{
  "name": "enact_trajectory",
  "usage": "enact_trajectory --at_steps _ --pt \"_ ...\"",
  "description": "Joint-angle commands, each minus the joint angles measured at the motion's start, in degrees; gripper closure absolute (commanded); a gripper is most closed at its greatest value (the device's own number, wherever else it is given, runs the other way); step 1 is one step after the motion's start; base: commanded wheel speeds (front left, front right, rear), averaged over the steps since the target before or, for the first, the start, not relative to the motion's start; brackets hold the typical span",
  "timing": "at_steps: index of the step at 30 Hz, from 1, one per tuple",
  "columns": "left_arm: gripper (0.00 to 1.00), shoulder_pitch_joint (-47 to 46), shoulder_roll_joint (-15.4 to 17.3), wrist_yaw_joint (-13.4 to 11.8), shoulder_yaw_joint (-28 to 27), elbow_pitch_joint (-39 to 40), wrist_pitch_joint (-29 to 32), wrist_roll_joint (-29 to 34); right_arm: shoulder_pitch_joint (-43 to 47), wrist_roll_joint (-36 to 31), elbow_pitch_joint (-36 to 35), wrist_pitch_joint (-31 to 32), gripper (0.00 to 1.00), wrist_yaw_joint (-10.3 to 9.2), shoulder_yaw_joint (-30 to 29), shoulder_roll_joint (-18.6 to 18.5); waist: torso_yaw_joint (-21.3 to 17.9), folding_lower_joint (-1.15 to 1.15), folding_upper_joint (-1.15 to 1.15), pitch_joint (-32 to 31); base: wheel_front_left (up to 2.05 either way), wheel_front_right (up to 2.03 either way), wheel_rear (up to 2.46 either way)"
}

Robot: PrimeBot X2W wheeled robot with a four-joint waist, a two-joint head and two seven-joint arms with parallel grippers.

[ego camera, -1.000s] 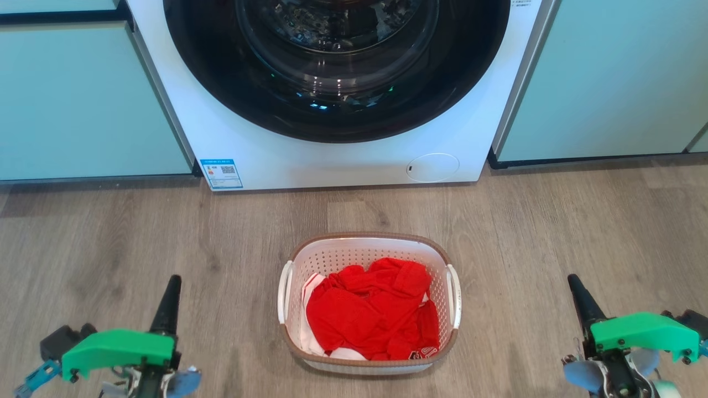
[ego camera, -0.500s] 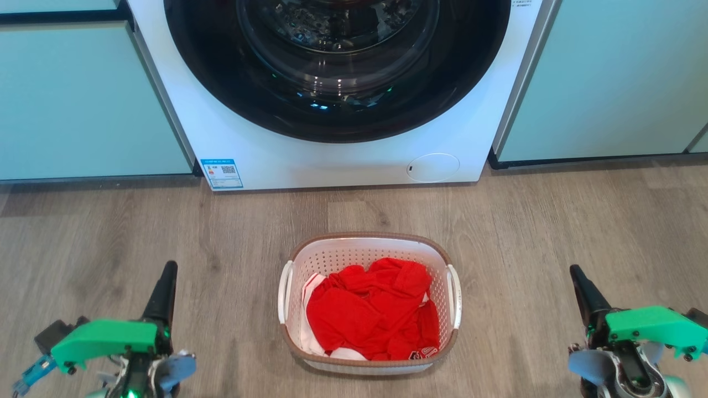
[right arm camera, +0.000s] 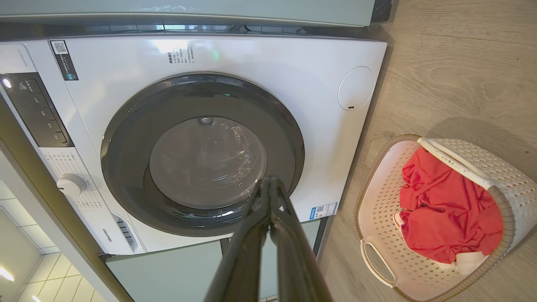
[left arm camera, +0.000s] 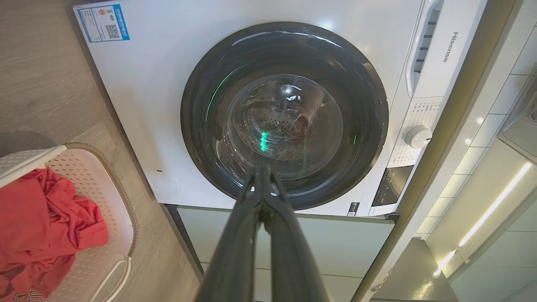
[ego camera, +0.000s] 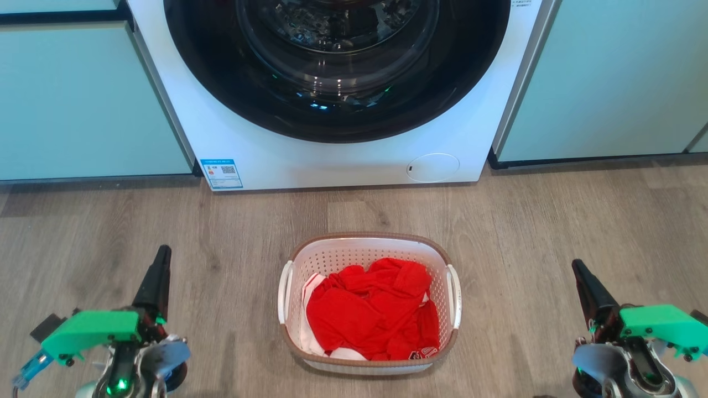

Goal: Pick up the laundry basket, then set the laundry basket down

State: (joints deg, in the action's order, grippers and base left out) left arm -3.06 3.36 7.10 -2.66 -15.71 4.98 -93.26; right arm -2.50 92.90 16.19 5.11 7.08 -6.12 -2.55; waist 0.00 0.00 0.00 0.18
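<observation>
The grey wood floor (ego camera: 553, 232) and the white washing machine (ego camera: 343, 166) take up most of the head view. The laundry basket (ego camera: 365, 237) stands on the floor at 6 o'clock from the machine's dark door (ego camera: 337, 66), a little short of it. A crumpled red garment (ego camera: 368, 312) fills most of the basket. I judge the basket to be light and fairly stiff, a thin perforated plastic shell carrying only soft cloth. Its perforated walls would probably slip and flex if pinched, so the two side handles, at 9 o'clock (ego camera: 284, 298) and 3 o'clock (ego camera: 454, 296), look like the sound places to take it, one per arm to keep it level. The left gripper (ego camera: 162, 255) sits at 9 o'clock from the basket and the right gripper (ego camera: 578, 266) at 3 o'clock. Both are well apart from it, fingers pressed together on nothing. That fits a basket waiting to be lifted as well as one already put back. The head view gives both handles and both stand-offs at once. The wrist views add the machine's dial (left arm camera: 417, 136), and the right one shows a handle's open loop (right arm camera: 377, 262).
</observation>
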Motion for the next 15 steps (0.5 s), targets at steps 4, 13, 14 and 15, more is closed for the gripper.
enact_trajectory --at_steps 4,13,14,15 --pt "1.00 -3.0 0.6 0.4 -2.4 1.7 0.3 -0.1 -3.6 0.2 -2.2 0.4 1.00 0.41 0.8 -1.2 0.0 0.00 0.00 0.0 0.00 0.00 0.00" --pt "1.00 -3.0 0.5 0.4 -2.6 1.7 0.5 0.0 -3.6 0.1 -2.2 0.5 1.00 0.41 0.6 -1.1 0.0 0.00 0.00 0.0 0.00 0.00 0.00" --pt "1.00 -3.0 0.5 0.4 -2.6 1.7 0.5 0.0 -3.6 0.1 -2.2 0.5 1.00 0.41 0.6 -1.1 0.0 0.00 0.00 0.0 0.00 0.00 0.00" --pt "1.00 -3.0 0.4 0.4 -2.6 1.7 0.5 0.0 -3.6 0.1 -2.2 0.6 1.00 0.41 0.6 -1.1 0.0 0.00 0.00 0.0 0.00 0.00 0.00"
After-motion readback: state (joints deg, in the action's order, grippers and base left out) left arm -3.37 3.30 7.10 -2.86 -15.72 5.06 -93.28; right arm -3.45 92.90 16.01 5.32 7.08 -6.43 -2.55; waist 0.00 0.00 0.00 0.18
